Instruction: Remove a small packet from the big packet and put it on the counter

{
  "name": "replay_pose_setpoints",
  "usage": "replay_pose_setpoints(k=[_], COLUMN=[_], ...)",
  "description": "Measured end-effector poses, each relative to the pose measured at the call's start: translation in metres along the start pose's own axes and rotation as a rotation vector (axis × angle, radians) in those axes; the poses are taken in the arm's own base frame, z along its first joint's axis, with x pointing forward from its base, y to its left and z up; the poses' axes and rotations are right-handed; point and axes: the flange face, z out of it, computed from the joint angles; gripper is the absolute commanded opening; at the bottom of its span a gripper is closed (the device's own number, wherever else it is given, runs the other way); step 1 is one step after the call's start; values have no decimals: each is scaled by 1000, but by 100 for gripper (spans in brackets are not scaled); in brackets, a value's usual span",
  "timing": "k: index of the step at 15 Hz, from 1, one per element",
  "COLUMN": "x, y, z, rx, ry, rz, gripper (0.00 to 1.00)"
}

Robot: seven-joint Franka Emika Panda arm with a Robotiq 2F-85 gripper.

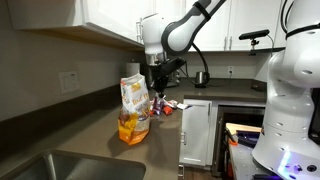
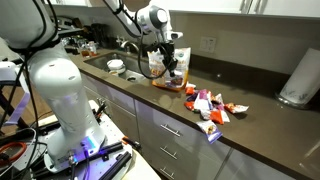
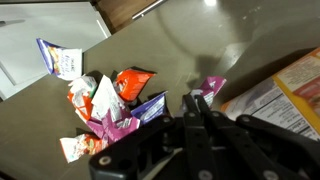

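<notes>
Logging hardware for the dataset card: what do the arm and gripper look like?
The arm has glossy white rounded links with black bands at the joints. The gripper is all black, with two slim fingers on a blocky body. No markings are readable.

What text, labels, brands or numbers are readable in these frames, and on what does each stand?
No text can be read in any view.
Big packet: orange-yellow lettering, too blurred to read; the wrist view shows only smeared print on it.
Small packets: coloured wrappers with print, too small and blurred to read.
</notes>
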Motion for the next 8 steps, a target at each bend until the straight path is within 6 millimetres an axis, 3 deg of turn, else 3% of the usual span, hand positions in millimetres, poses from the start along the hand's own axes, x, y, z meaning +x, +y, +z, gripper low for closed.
replay_pose_setpoints(k=[2, 3, 5, 8], x=[-5, -7, -9, -8], y=[-4, -6, -9, -9], z=[12, 17, 24, 23], rx=[6, 9, 11, 10], ry=[-11, -14, -23, -23], rz=[-2, -3, -7, -7], gripper=[1, 29, 34, 55])
